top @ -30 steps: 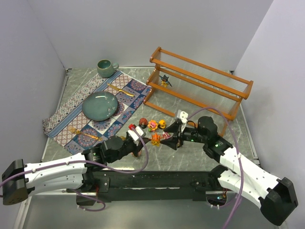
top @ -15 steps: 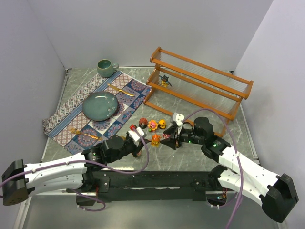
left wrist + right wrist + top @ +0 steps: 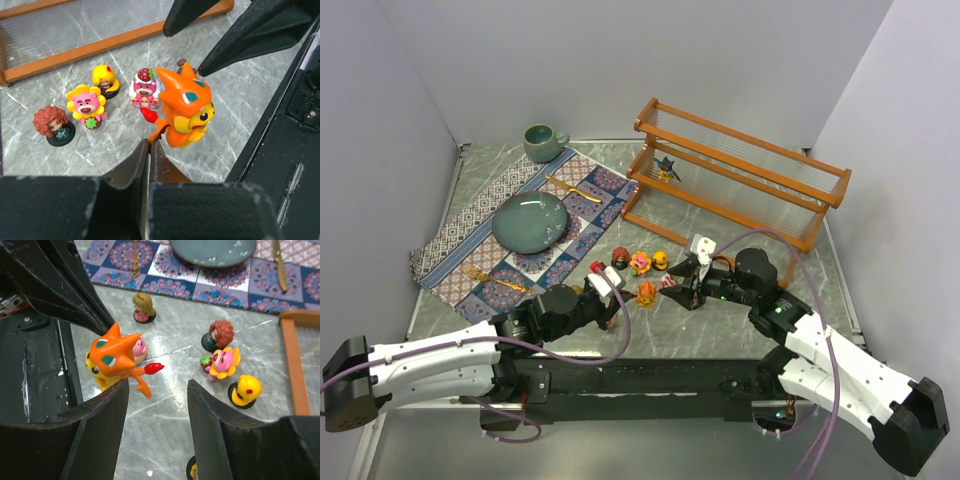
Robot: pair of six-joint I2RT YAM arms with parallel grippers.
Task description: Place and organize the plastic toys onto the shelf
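Observation:
An orange toy [image 3: 185, 107] with a red-tipped tail stands between my two grippers [image 3: 646, 291]. My left gripper [image 3: 149, 142] is shut, and the toy's thin orange tail runs in between its tips. My right gripper [image 3: 159, 385] is open; its left fingertip touches the orange toy [image 3: 112, 360], which is not between the jaws. Several more plastic toys stand just beyond: a brown-haired one [image 3: 54, 125], a pink flower one [image 3: 87, 105], a yellow one [image 3: 104, 80] and a pink strawberry one [image 3: 145, 89]. A dark spiky toy [image 3: 666, 168] stands on the shelf [image 3: 740, 175].
A patterned cloth mat [image 3: 470, 235] at the left carries a teal plate [image 3: 530, 221] and gold cutlery [image 3: 573, 188]. A green mug [image 3: 544, 142] stands at the back. A small blonde toy [image 3: 597, 266] sits near the mat's edge. Grey walls close in on both sides.
My right gripper narrowed a little, swung slightly left, then came back to the right beside the orange toy. The left arm and the toys stayed put.

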